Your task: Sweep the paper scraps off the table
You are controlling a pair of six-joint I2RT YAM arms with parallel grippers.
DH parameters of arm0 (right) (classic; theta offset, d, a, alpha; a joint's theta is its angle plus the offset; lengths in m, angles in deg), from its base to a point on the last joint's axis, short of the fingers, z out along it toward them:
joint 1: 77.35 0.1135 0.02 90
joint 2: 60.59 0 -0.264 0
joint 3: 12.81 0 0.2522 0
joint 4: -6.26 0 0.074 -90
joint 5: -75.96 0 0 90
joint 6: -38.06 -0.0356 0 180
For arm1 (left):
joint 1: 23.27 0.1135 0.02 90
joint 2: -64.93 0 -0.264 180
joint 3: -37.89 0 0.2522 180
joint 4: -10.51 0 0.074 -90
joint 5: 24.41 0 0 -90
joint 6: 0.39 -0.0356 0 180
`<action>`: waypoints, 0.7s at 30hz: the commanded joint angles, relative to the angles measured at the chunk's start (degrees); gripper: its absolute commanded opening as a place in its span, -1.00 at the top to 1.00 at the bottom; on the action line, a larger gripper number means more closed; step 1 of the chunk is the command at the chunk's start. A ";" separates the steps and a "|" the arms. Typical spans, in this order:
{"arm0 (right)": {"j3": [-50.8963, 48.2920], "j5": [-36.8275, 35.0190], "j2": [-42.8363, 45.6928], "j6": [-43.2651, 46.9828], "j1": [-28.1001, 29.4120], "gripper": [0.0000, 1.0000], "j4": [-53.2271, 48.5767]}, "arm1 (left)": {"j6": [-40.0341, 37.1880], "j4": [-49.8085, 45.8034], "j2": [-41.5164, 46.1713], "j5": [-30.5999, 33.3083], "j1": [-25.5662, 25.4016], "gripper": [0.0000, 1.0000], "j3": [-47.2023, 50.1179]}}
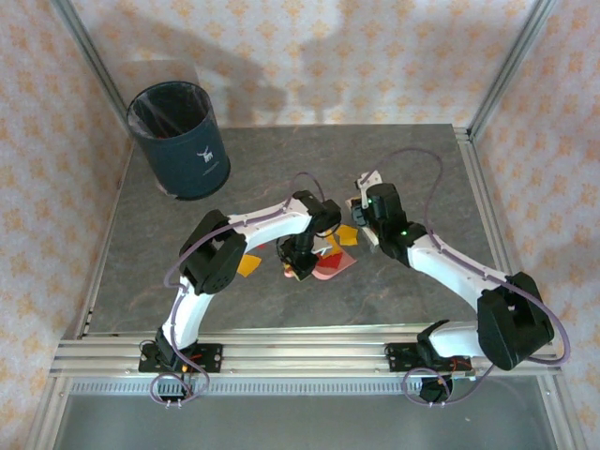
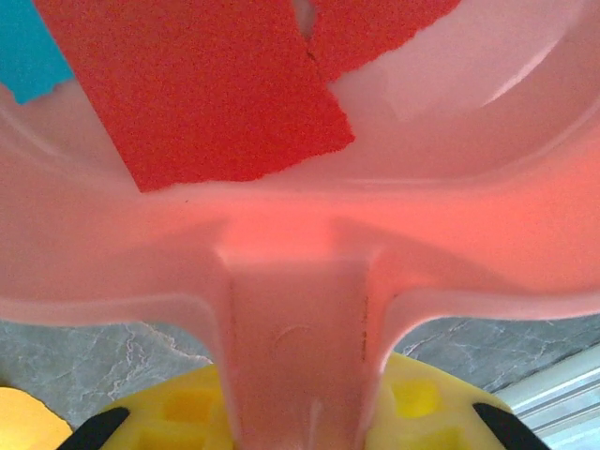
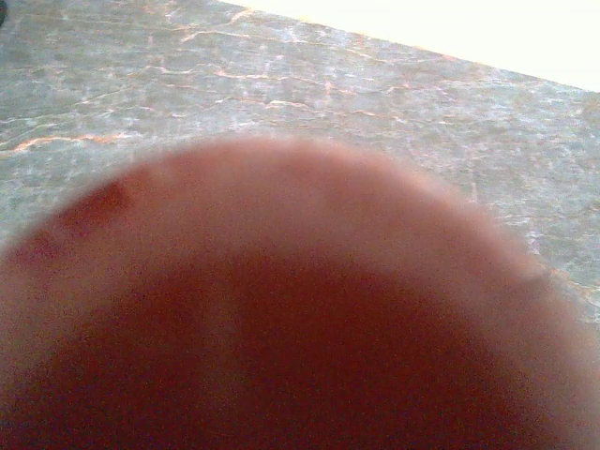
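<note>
The right gripper (image 1: pixel 364 206), near the glossy pink plastic dustpan (image 2: pixel 309 234), is slightly spread. Left gripper (image 2: pixel 302 417) pinches its handle; ragged red and teal paper scraps (image 2: pixel 216 94) lie inside it.

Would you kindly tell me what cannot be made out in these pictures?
- Right wrist view: a blurred reddish mass against the lens hides what the right gripper holds.
- Top view: the arms cover some paper scraps and much of the pink dustpan; no count possible.
- Left wrist view: the frame cuts off the dustpan's rim and the scraps.
</note>
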 commanded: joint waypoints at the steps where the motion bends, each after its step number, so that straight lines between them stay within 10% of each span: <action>1: -1.28 2.78 -0.02 0.85 0.69 1.00 -2.47 | -0.70 -2.13 -1.56 -0.33 -0.14 1.00 -1.71; 21: -1.55 10.75 5.47 -0.34 2.10 1.00 -5.83 | -1.19 -1.82 -3.55 -0.87 0.13 1.00 -4.23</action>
